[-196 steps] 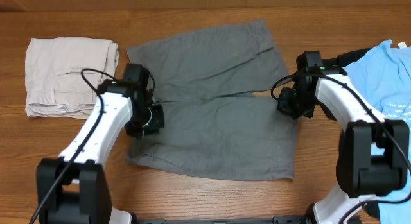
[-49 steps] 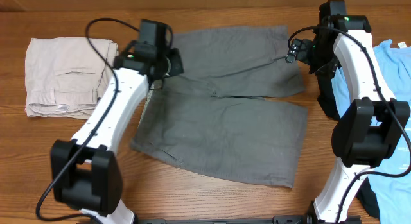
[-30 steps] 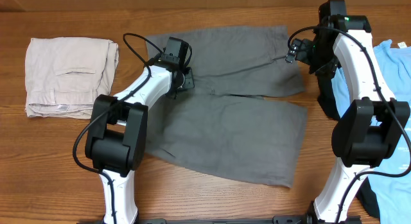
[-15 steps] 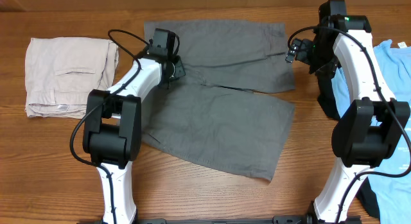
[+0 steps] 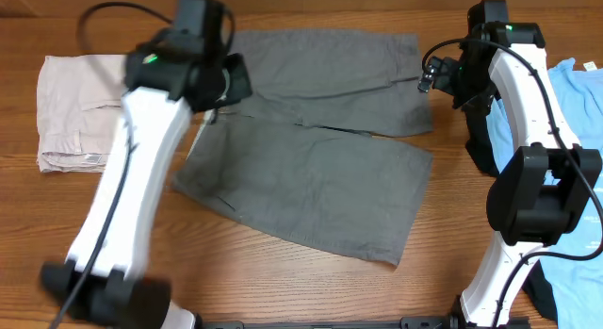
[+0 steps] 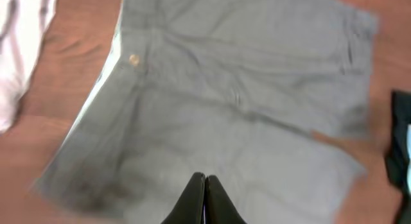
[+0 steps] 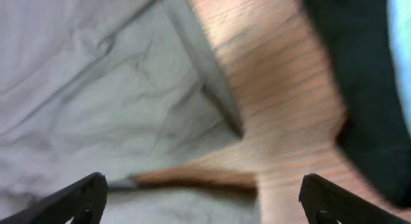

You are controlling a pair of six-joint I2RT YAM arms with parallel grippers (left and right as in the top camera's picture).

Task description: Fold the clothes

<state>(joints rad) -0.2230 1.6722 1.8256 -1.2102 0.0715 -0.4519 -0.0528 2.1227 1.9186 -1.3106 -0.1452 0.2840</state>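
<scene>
Wooden table (image 5: 311,291) fills the view, and on its middle the grey shorts (image 5: 311,159) lie spread flat, waistband to the left, both legs to the right. Folded beige shorts (image 5: 75,112) rest near the left edge. A light-blue T-shirt (image 5: 586,107) and a black garment (image 7: 359,76) lie at the right edge.

We judge that the step in hand is the laying-out of the grey shorts – no fold is made yet. The next move probably calls for a grip on one edge, to bring one leg over the other.

The left gripper (image 6: 205,180) hangs over the cloth below the waistband button (image 6: 133,59), its jaws pressed together with nothing between them – the tips are well clear of the fabric. The right gripper (image 7: 202,185) stands by the far leg's hem with jaws fully apart, holding nothing.
</scene>
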